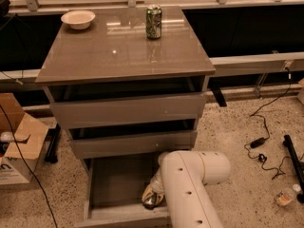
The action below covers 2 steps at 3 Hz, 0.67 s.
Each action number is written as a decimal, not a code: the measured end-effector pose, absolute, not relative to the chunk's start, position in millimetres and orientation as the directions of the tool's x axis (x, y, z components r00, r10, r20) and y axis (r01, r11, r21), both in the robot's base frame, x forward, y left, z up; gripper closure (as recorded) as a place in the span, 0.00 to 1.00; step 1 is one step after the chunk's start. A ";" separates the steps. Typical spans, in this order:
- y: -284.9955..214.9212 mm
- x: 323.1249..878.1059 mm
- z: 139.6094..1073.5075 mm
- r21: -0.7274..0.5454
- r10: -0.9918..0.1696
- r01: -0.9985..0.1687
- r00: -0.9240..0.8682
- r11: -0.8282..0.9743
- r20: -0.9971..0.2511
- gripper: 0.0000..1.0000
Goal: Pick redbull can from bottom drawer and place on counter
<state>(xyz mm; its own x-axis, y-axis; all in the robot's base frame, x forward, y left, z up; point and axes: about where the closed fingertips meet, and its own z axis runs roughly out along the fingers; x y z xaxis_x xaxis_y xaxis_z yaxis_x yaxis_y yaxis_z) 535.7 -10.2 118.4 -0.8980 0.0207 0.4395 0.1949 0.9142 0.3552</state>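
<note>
The bottom drawer [116,182] is pulled out toward the near side, and its flat grey inside shows. The big white arm [192,184] comes in from the near right and bends down into it. The end effector [153,195] is low in the right part of the drawer, close to the near wall. A small dark, shiny piece of the redbull can [150,203] peeks out right under the end effector, touching it. The arm hides most of the can, so I cannot tell if it stands up or leans. The end effector has closed, but I cannot tell if it is holding the can. The two upper drawers [128,110] sit above, each with a dark gap over its front. On top is the shiny brown table [118,56]. A pale bowl [78,19] sits at its far left corner. A green can [153,22] stands up at the far edge, right of the middle and well apart from the bowl. On the speckled floor [237,127], an open cardboard box [21,141] is to the left of the drawers. Black cables [259,141] lie on the floor to the right.
</note>
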 end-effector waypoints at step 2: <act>-28.9 550.7 216.1 0.517 0.004 0.128 -0.972 0.846 0.234 1.00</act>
<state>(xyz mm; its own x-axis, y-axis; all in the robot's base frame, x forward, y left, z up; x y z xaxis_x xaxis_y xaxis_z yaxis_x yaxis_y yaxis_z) 550.7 -28.9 216.1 -0.9723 0.0038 0.2335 0.1276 0.8462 0.5173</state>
